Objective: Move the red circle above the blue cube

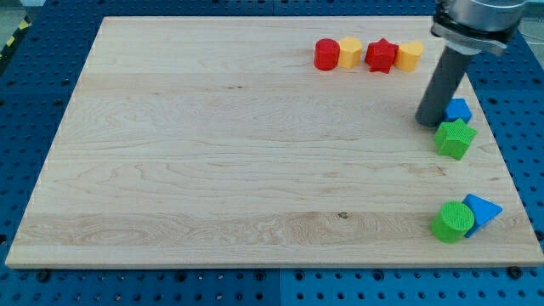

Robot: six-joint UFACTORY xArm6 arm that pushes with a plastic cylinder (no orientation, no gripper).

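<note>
The red circle (326, 54) stands near the view's top, right of centre, at the left end of a row of blocks. The blue cube (459, 110) sits near the board's right edge, partly hidden behind my rod. My tip (427, 121) rests on the board just left of the blue cube, touching or nearly touching it, and well to the lower right of the red circle. A green star (455, 138) lies directly below the blue cube, against it.
A yellow block (350, 52), a red star (382, 56) and another yellow block (410, 55) continue the row right of the red circle. A green cylinder (452, 222) and a blue triangle (482, 209) sit together at the lower right. The wooden board (212, 153) lies on a blue pegboard table.
</note>
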